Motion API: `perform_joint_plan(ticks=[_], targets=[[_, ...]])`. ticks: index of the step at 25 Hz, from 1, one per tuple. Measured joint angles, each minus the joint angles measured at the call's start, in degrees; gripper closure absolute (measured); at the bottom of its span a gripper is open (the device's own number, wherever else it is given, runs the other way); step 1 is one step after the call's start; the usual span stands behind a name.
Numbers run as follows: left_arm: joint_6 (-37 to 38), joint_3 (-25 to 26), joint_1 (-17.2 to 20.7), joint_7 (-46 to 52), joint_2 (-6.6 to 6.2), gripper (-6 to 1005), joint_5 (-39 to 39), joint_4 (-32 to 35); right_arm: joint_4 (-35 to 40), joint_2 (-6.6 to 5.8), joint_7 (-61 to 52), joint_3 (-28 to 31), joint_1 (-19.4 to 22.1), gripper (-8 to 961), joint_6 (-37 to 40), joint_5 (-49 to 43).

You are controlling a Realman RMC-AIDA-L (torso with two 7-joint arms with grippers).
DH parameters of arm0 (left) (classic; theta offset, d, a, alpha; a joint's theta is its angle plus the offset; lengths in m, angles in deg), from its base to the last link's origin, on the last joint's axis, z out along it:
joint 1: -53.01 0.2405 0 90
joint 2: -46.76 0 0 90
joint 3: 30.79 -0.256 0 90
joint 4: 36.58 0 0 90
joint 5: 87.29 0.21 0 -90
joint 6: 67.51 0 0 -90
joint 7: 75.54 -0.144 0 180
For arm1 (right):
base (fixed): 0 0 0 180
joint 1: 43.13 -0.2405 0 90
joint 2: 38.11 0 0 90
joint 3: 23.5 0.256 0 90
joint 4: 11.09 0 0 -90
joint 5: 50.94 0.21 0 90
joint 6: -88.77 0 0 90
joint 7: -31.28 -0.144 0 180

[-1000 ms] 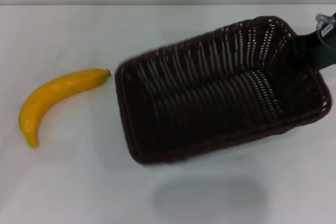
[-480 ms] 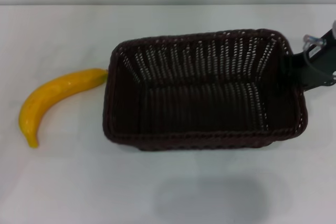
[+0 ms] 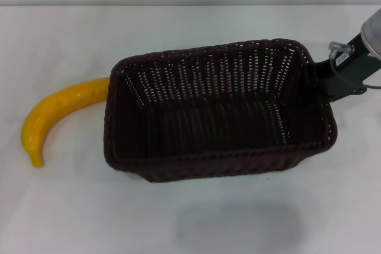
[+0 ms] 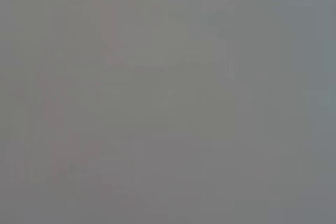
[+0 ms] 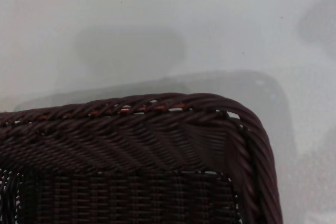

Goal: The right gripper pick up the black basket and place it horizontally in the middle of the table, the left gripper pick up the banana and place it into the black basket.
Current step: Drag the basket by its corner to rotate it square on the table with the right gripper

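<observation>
Black basket (image 3: 217, 111) long axis left-right across table (image 3: 71, 206), right gripper (image 3: 324, 78) fingers clamped on right rim.

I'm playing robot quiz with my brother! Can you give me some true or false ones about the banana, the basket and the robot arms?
1. The banana is inside the basket. False: it lies on the table, outside the basket's left end.
2. The basket is empty. True.
3. The right gripper is at the basket's right end. True.
4. The left gripper is holding the banana. False: no left gripper shows in the head view, and nothing touches the banana but the basket rim next to its tip.
5. The basket is flipped upside down. False: its open side faces up, so you can see the woven floor.
</observation>
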State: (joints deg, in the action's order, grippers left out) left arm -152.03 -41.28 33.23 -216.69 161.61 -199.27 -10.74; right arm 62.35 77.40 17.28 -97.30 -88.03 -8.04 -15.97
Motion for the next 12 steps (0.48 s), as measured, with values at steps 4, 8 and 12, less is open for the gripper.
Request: perform_joint_plan(ticks=[4, 8, 12], targets=[[0.4, 0.2, 0.1, 0.0, 0.22, 140, 0.0, 0.0, 0.0, -0.08, 0.0, -1.8, -0.5, 783, -0.8, -1.6], [0.5, 0.2, 0.2, 0.0, 0.53, 140, 0.0, 0.0, 0.5, 0.12, -1.1, -5.6, -1.4, 770, -2.7, -7.3], [0.5, 0.3, 0.3, 0.3, 0.82, 140, 0.0, 0.0, 3.1, 0.19, -3.8, -11.1, -1.4, 767, -2.3, -9.5]])
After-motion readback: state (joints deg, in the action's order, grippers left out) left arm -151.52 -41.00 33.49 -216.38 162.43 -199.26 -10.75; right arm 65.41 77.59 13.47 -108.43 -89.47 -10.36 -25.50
